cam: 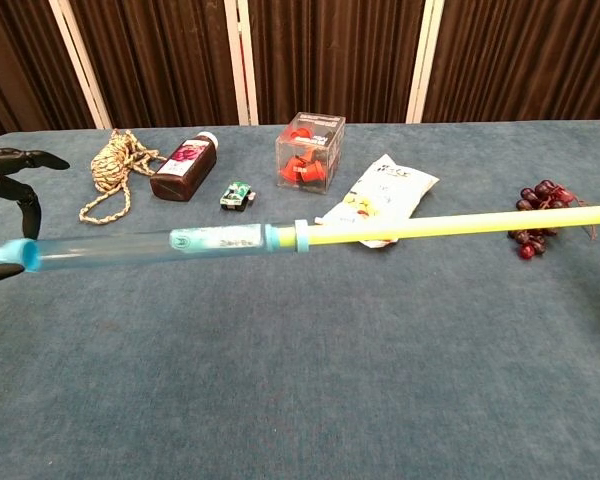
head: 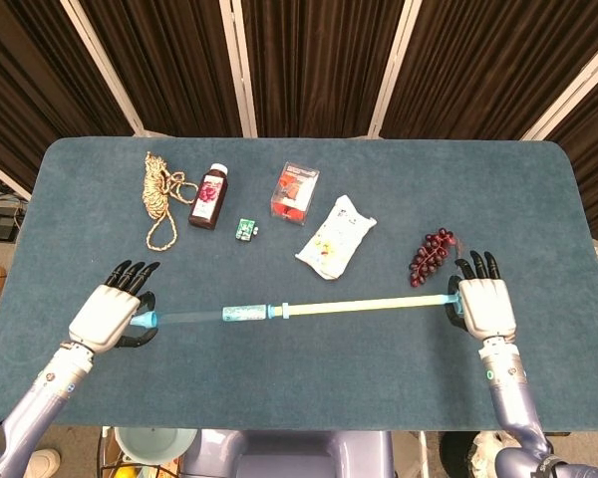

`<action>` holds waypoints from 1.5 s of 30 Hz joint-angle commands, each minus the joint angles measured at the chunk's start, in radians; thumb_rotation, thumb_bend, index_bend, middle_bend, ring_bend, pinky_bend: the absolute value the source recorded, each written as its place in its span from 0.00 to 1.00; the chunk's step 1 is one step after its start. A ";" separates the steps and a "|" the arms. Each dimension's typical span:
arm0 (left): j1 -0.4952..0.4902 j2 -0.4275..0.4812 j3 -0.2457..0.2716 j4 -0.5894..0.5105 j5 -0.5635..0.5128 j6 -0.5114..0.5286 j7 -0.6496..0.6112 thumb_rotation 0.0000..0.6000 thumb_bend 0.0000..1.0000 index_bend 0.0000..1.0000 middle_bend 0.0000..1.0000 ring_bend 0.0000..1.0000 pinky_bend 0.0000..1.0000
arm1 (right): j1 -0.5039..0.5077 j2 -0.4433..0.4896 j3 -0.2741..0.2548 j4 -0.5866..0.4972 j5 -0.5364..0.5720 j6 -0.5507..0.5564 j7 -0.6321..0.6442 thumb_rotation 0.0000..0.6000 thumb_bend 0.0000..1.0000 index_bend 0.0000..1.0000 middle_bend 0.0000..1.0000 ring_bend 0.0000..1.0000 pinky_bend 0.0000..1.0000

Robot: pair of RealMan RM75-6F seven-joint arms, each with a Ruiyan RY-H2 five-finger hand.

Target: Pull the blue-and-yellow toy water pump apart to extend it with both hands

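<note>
At the lower left of the head view my left hand (head: 108, 317) grips the blue cap end of the toy water pump (head: 279, 311), which hangs above the table (head: 309, 388) across the lower middle of the frame. Its clear blue barrel gives way to a long yellow rod running right to my right hand (head: 482, 307), which holds the rod's end. I judge the pump nearly fully extended; little pulling remains.

Pump (head: 279, 311) blue tube, yellow rod; table (head: 309, 388) teal.
</note>
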 commanded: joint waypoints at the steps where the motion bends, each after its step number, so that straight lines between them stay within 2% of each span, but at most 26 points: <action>1: -0.001 0.002 0.003 -0.003 -0.001 -0.010 -0.003 1.00 0.19 0.16 0.00 0.00 0.02 | -0.002 0.007 -0.010 -0.004 0.012 -0.009 -0.019 1.00 0.37 0.47 0.11 0.02 0.00; 4: -0.001 0.006 0.005 -0.008 -0.006 -0.020 -0.004 1.00 0.13 0.06 0.00 0.00 0.02 | -0.002 0.017 -0.017 -0.016 0.039 -0.022 -0.043 1.00 0.32 0.28 0.05 0.00 0.00; 6: 0.002 0.011 0.009 -0.018 -0.007 -0.026 -0.010 1.00 0.12 0.05 0.00 0.00 0.02 | -0.002 0.025 -0.016 -0.029 0.064 -0.028 -0.060 1.00 0.30 0.23 0.04 0.00 0.00; 11: 0.020 0.030 0.019 -0.043 0.012 -0.010 -0.034 1.00 0.11 0.04 0.00 0.00 0.02 | -0.006 0.039 -0.018 -0.059 0.081 -0.027 -0.061 1.00 0.27 0.18 0.02 0.00 0.00; 15: 0.044 0.046 0.030 -0.058 0.028 0.014 -0.069 1.00 0.11 0.03 0.00 0.00 0.02 | -0.009 0.046 -0.021 -0.065 0.087 -0.025 -0.057 1.00 0.24 0.04 0.00 0.00 0.00; 22: 0.098 0.092 0.049 -0.065 0.070 0.080 -0.149 1.00 0.11 0.02 0.00 0.00 0.02 | -0.019 0.069 -0.025 -0.078 0.072 -0.019 -0.028 1.00 0.20 0.04 0.00 0.00 0.00; 26: 0.138 0.119 0.065 -0.055 0.109 0.135 -0.193 1.00 0.11 0.01 0.00 0.00 0.02 | -0.038 0.094 -0.029 -0.106 0.051 -0.016 0.035 1.00 0.20 0.04 0.00 0.00 0.00; 32: 0.229 0.152 0.106 -0.020 0.185 0.259 -0.239 1.00 0.11 0.00 0.00 0.00 0.02 | -0.113 0.179 -0.105 -0.137 -0.121 0.027 0.190 1.00 0.19 0.05 0.00 0.00 0.00; 37: 0.307 0.154 0.128 0.034 0.240 0.374 -0.287 1.00 0.11 0.00 0.00 0.00 0.01 | -0.183 0.246 -0.156 -0.136 -0.244 0.106 0.298 1.00 0.18 0.05 0.00 0.00 0.00; 43: 0.405 0.168 0.132 0.086 0.243 0.500 -0.365 1.00 0.11 0.00 0.00 0.00 0.01 | -0.290 0.291 -0.164 -0.073 -0.333 0.265 0.498 1.00 0.18 0.05 0.00 0.00 0.00; 45: 0.424 0.173 0.132 0.096 0.246 0.526 -0.372 1.00 0.11 0.00 0.00 0.00 0.01 | -0.312 0.299 -0.165 -0.062 -0.353 0.301 0.523 1.00 0.18 0.05 0.00 0.00 0.00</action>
